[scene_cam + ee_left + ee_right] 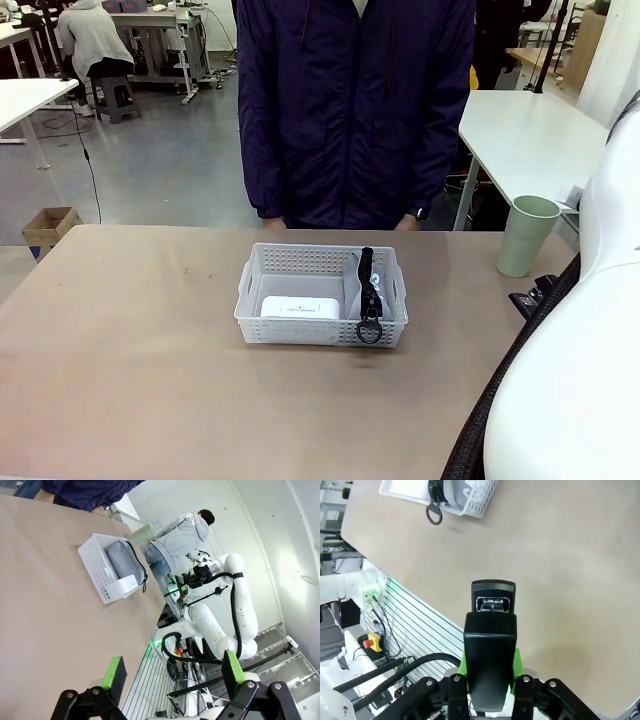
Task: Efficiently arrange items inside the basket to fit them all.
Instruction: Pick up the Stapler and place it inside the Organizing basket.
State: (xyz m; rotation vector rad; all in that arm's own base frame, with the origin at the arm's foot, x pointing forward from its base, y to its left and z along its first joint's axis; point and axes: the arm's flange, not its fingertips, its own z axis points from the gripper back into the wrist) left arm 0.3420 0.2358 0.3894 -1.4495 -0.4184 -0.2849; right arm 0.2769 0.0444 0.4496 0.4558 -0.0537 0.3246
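Step in hand: stapler placement. Right gripper (490, 667) clamped on black stapler (491, 630); left gripper (174, 670) wide open, empty. Next: lower it into basket (320, 332) beside white box (300, 307)

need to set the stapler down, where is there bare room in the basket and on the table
In the basket, the floor behind the box, left of the pouch, is bare; the right half is crowded by pouch and strap. The table left of the basket is bare; the cup stands far right.
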